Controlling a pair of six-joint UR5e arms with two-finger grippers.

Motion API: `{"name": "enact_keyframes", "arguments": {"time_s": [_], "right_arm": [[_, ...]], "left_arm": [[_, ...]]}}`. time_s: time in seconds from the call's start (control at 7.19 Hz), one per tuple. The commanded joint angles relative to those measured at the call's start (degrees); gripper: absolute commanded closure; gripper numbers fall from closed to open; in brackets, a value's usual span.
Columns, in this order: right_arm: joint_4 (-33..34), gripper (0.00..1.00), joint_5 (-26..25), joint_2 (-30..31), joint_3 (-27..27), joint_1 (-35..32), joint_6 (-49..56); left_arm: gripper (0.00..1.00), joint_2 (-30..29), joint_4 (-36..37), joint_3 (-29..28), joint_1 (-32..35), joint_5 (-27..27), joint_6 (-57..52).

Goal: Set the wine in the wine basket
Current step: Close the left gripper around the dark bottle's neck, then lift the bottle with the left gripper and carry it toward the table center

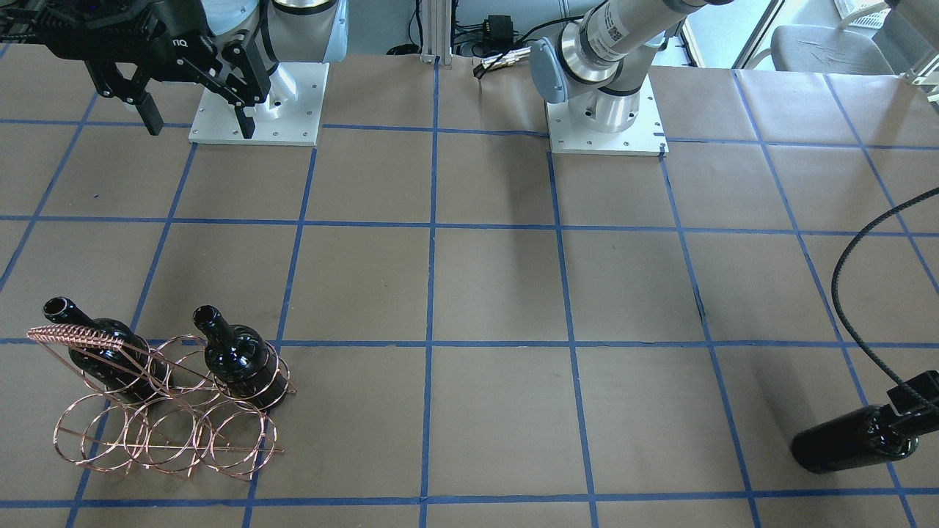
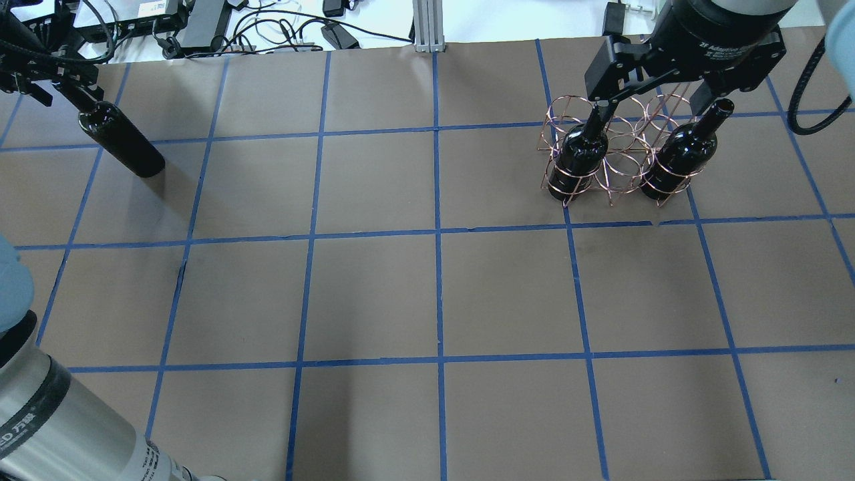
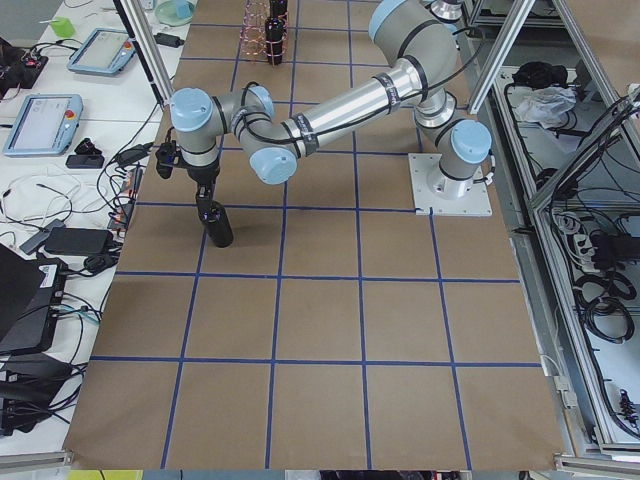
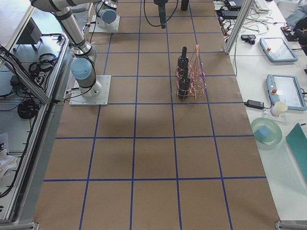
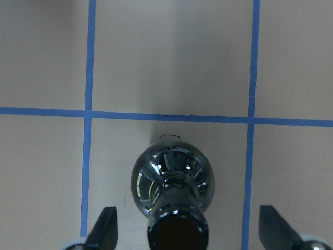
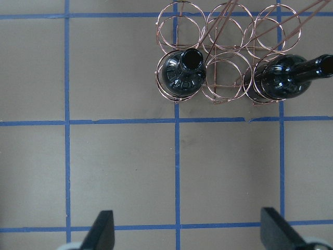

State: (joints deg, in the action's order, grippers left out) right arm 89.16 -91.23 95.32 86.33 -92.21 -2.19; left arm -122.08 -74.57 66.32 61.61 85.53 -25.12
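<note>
Wine (image 5: 171,182) is standing upright between the spread jaws of the left gripper (image 5: 186,208), well apart from the wine basket (image 1: 165,429) across the table (image 1: 499,293).

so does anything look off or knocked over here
Nothing stands out. Two bottles stand upright in the wine basket, an empty ring between them; the third bottle stands upright inside the open left gripper.

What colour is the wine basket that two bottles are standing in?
Copper-coloured wire; the wine basket shows best in the right wrist-mounted view.
</note>
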Motion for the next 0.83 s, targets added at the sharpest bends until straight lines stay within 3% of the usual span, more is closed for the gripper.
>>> {"name": "enact_keyframes", "arguments": {"time_s": [0.0, 0.28, 0.56, 0.7], "right_arm": [[-2.05, 0.0, 0.35, -0.3, -0.02, -1.04, -0.18], [-2.5, 0.0, 0.44, 0.57, -0.02, -1.48, -0.36], [-2.85, 0.0, 0.35, 0.66, -0.02, -1.75, -0.36], [-2.94, 0.0, 0.35, 0.75, -0.02, -1.84, -0.44]], "left_arm": [[0.05, -0.35, 2.31, 0.04, 0.09, 0.25, -0.89], [0.13, -0.44, 2.33, 0.12, 0.0, 0.51, -0.9], [0.32, -0.44, 2.33, 0.48, 0.0, 0.6, -1.51], [0.81, -0.44, 2.33, 0.48, 0.0, 0.78, -1.78]]}}
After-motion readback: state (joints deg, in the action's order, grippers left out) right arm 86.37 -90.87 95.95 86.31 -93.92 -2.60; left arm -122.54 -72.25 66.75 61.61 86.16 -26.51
